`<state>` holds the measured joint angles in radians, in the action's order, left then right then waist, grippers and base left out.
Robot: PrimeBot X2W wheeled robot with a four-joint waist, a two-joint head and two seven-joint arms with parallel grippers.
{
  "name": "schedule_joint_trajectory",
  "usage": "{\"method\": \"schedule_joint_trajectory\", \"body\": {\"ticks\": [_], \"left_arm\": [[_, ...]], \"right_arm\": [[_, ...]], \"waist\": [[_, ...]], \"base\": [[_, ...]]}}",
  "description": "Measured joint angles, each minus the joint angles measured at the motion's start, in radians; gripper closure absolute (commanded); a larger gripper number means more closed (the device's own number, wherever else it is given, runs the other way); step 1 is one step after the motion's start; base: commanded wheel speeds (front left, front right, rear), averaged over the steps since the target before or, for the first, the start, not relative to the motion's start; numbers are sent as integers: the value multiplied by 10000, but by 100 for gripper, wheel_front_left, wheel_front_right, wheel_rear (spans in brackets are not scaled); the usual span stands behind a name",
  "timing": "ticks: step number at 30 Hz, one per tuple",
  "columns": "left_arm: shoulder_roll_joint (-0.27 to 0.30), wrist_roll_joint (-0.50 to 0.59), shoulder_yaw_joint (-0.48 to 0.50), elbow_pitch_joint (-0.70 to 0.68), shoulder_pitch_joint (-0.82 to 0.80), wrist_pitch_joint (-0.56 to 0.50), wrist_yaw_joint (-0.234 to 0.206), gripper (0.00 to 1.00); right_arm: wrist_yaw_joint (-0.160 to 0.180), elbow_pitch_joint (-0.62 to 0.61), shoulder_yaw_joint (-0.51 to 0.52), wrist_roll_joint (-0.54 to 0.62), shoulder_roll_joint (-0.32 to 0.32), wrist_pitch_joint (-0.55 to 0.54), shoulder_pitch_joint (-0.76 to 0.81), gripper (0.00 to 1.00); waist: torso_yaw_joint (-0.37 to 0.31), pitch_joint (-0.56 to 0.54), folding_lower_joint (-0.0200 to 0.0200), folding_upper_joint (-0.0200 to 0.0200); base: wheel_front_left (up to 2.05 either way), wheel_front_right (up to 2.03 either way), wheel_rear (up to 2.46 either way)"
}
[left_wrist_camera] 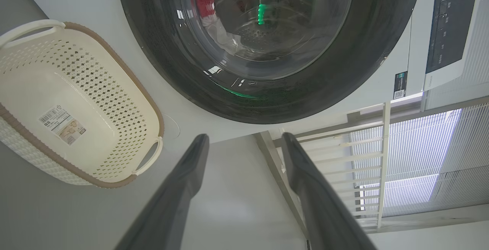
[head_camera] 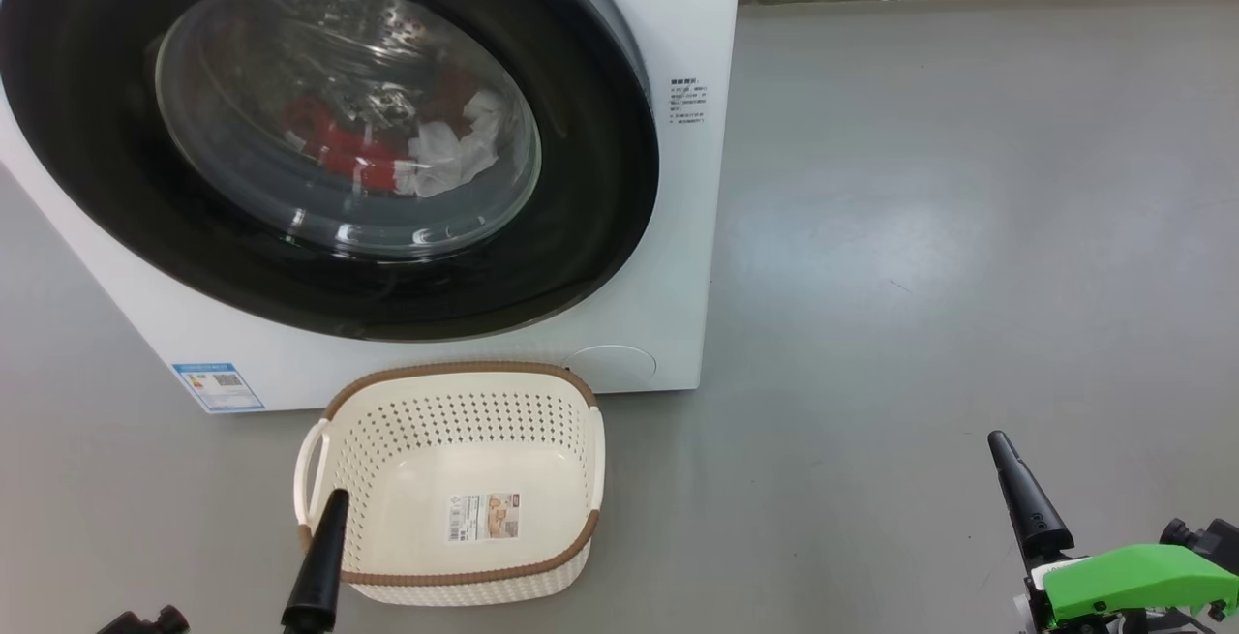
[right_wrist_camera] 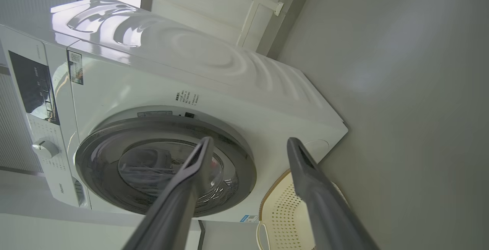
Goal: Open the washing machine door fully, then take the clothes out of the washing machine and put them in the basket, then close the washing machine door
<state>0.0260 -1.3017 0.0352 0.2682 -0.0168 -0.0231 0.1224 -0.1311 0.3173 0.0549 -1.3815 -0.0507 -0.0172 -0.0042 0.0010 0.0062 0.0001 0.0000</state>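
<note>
The door of the washing machine is slightly ajar, far left, clothes behind its glass; the basket stands just before it; the left claw, spread wide, hovers at the basket's near left corner; the right claw, also wide, hangs well right.

Head camera: I look steeply down, close on the washing machine door and the basket before it.
Left wrist camera: rolled sideways, near, low, facing both.
Right wrist camera: farther back, rolled, taking in the whole washing machine.
All three share door and basket.
</note>
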Motion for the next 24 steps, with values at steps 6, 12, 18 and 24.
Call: {"method": "schedule_joint_trajectory", "body": {"ticks": [6, 12, 18, 24], "left_arm": [[0, 945, -17, -113, 9, 174, 0, 0], [2, 1814, -96, -320, 39, 345, -105, 0], [4, 2575, -259, -403, 193, 523, -123, 0], [6, 3335, -347, -537, 194, 685, -180, 0]], "right_arm": [[0, -67, -33, 796, -33, 192, 8, 0], [0, -136, -67, 1511, -56, 364, 15, 0], [0, -226, -94, 2180, -61, 527, 52, 0], [0, -284, -130, 2817, -65, 690, 75, 0]], "waist": [[-9, 17, 0, 0], [-9, 49, 0, 0], [5, 77, 0, 1], [15, 81, 0, 0]], "base": [[0, 0, 0], [0, 0, 0], [0, 0, 0], [0, 0, 0]]}}
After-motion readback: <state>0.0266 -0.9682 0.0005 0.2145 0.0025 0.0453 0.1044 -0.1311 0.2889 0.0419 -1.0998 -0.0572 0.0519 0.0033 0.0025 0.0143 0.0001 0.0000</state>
